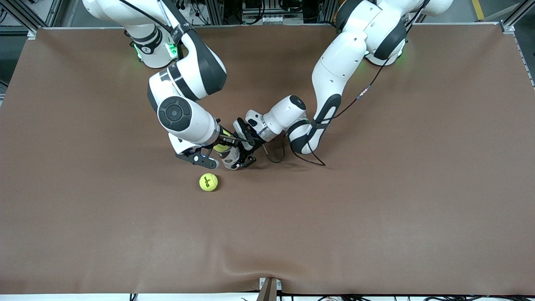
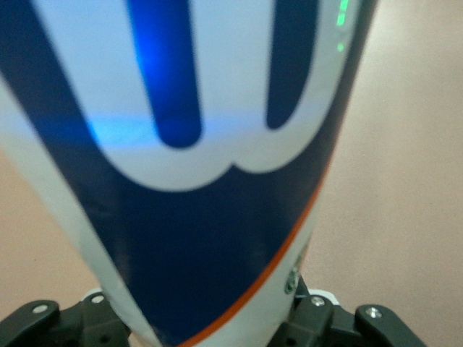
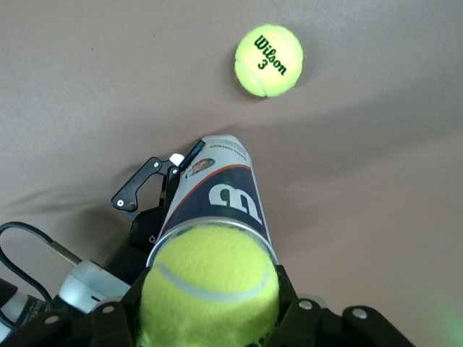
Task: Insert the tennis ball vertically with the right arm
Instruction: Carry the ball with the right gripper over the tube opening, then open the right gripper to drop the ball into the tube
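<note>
The right gripper (image 3: 210,318) pinches a tennis ball (image 3: 208,285) at the open mouth of the Wilson ball can (image 3: 217,199). The left gripper (image 1: 242,154) clamps that can upright. A second tennis ball (image 1: 208,182) lies on the brown table (image 1: 376,209), nearer the front camera.

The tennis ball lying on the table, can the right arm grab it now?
Probably not yet. The right pincer is shut on another tennis ball at the mouth of the can, which the left pincer holds. The loose ball lies bare on the table, nearer the front camera, nothing covering it.
</note>
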Motion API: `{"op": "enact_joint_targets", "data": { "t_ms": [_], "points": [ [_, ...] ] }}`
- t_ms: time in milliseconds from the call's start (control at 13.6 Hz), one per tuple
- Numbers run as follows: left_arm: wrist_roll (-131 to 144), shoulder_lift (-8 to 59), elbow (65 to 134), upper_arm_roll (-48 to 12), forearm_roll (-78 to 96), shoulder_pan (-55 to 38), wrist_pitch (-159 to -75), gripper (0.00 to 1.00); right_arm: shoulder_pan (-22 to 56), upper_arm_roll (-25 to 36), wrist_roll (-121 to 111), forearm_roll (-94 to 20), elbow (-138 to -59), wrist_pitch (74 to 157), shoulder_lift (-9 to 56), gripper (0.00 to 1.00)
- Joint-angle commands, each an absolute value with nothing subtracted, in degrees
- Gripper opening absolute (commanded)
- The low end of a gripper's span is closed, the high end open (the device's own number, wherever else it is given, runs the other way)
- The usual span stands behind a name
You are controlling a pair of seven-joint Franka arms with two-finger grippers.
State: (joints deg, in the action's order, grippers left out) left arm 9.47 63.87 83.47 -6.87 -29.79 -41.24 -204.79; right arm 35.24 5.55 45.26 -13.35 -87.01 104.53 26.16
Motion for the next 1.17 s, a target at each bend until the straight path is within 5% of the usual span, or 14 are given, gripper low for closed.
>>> {"op": "enact_joint_targets", "data": {
  "t_ms": [0,73,1100],
  "points": [
    [10.5,62.7,86.3,-6.4,-31.3,-40.3,-203.6,0.77,35.1,5.8,46.0,-14.5,-87.2,104.9,25.9,0.81],
    [10.5,62.7,86.3,-6.4,-31.3,-40.3,-203.6,0.77,35.2,5.8,46.1,-14.5,-87.3,104.9,25.9,1.0],
    [10.6,62.6,86.2,-6.5,-31.3,-40.2,-203.6,0.77,28.1,6.2,41.0,-14.1,-85.6,96.9,22.5,1.0]
  ]
}}
